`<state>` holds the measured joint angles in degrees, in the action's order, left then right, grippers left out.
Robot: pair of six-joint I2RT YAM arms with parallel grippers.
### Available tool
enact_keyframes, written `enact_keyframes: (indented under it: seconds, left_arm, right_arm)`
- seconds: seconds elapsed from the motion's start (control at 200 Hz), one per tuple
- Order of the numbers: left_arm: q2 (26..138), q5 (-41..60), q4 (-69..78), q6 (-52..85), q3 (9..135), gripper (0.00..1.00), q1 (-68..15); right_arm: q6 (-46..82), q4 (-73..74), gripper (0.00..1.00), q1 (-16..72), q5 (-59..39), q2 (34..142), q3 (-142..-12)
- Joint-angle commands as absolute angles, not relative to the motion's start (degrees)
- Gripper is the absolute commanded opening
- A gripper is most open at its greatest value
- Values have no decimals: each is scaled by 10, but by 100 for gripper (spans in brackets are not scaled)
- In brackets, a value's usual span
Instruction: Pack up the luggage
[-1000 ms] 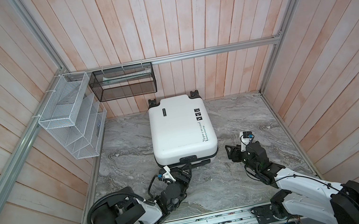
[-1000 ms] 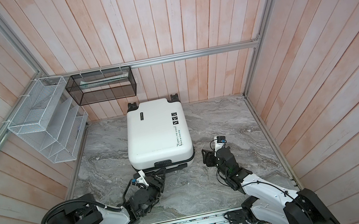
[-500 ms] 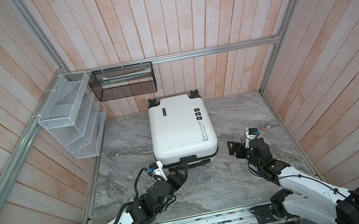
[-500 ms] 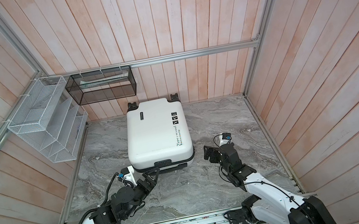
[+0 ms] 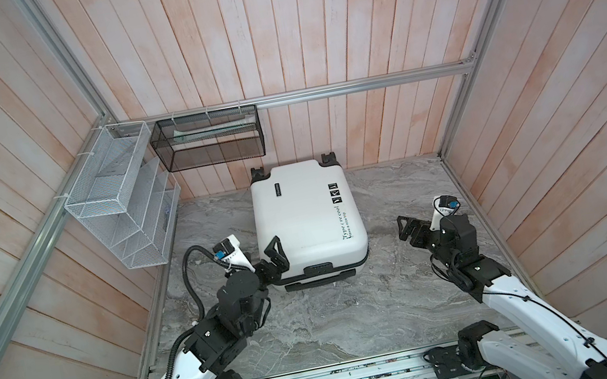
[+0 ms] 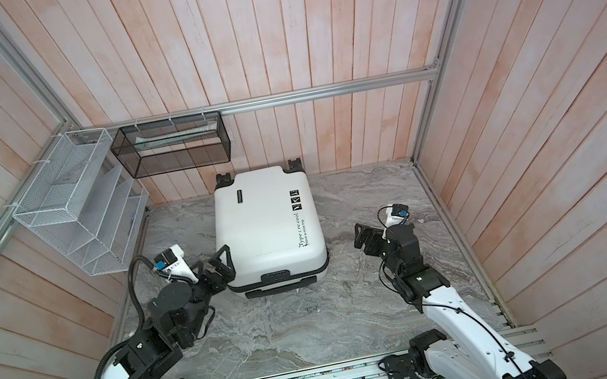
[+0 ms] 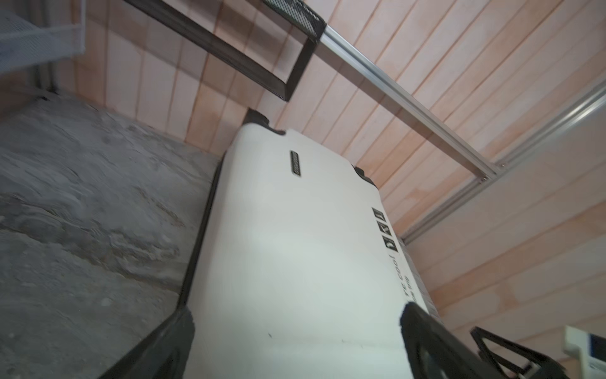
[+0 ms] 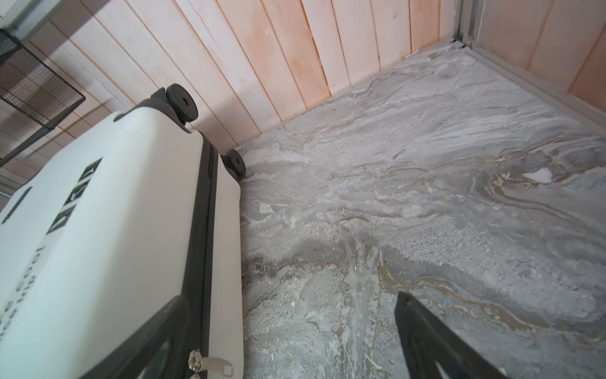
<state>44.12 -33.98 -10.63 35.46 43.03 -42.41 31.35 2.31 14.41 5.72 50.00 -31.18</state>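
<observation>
Top views: my two arms flank a white suitcase (image 5: pixel 307 219) lying flat and shut on the marble floor (image 5: pixel 317 323), wheels toward the far wall.
Left gripper: my left gripper (image 5: pixel 274 255) is wide open at the case's near left corner, one finger over the lid, one beside the shell; it holds nothing.
Right gripper: my right gripper (image 5: pixel 409 227) hangs right of the case, apart from it, jaws spread and empty.
Zip: the left wrist view shows the lid down; in the right wrist view the dark zip line runs closed along the side, with metal pullers (image 8: pixel 210 364) at the near end.
Progress: a closed case fits either packing yet to come or a case filled and zipped; these pictures do not settle which.
Loose items: none on the floor; a pale tube-like thing lies in the black basket (image 5: pixel 209 144), and the white rack (image 5: pixel 124 213) hangs left.
Writing: "Type i're cool" (image 5: pixel 342 226), as best I can read it, over "have a nice trip"; three small black pictograms; a small badge, unreadable.
</observation>
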Motion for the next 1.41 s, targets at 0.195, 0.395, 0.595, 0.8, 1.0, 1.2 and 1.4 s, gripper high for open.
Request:
enact_keyframes:
  seconds: [0.195,0.395,0.595,0.8,1.0,1.2,1.4]
  left_arm:
    - [521,-221,-31,203,487,100,-166]
    - [590,-183,29,204,470,100,-28]
    - [632,-195,107,189,409,100,32]
    - [644,-173,162,162,345,100,48]
    - [641,-126,234,124,280,100,51]
    - [681,-59,310,117,230,100,51]
    - [743,-38,456,81,178,99,47]
  right_arm:
    - [291,-17,98,105,63,561,-374]
    - [275,2,98,82,156,617,-391]
    - [261,116,98,47,231,683,-363]
    - [192,168,98,40,275,739,-363]
    - [141,270,98,32,267,742,-295]
    - [109,364,98,32,266,782,-250]
    - [71,460,98,32,242,812,-218]
